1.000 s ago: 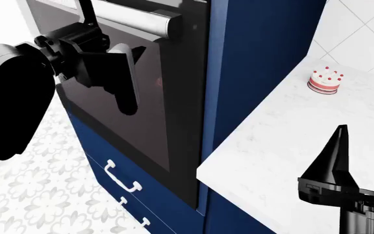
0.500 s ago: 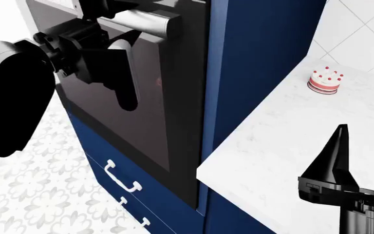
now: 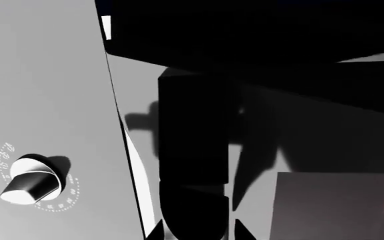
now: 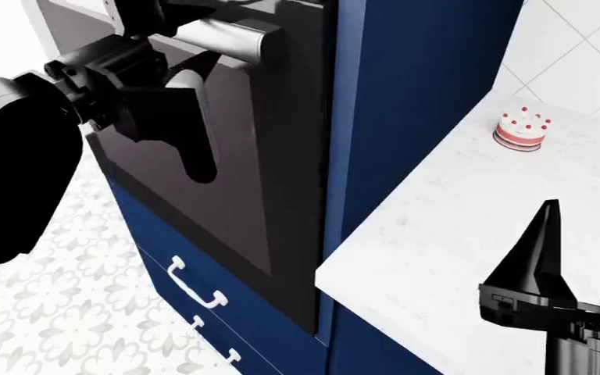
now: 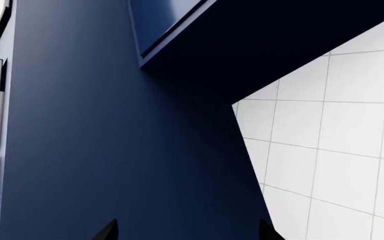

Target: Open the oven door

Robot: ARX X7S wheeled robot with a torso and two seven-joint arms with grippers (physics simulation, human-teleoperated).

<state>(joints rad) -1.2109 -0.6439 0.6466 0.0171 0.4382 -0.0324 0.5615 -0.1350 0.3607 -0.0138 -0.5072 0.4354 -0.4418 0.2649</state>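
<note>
At the handle (image 4: 240,35), left gripper (image 4: 198,117) fronts the oven door (image 4: 248,195); finger spread unreadable. Right gripper (image 4: 587,258) above the counter (image 4: 425,234), fingers wide.

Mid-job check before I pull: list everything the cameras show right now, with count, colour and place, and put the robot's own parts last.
oven door: one, black frame with dark glass, left of the navy cabinet column
bar handle: one, silver-grey, along the door's upper edge
control knob: one, silver-white, on the grey panel, seen by the left wrist camera
tall cabinet: one, navy, between oven and counter
drawer handles: two visible, white, on navy fronts below the oven
countertop: one, white marble, right of the cabinet
cake: one, white and pink with red dots, on the counter's far part
wall tiles: white, behind the counter
floor: white patterned
left gripper: black, at the bar handle; grip unclear
right gripper: black, open, over the counter
</note>
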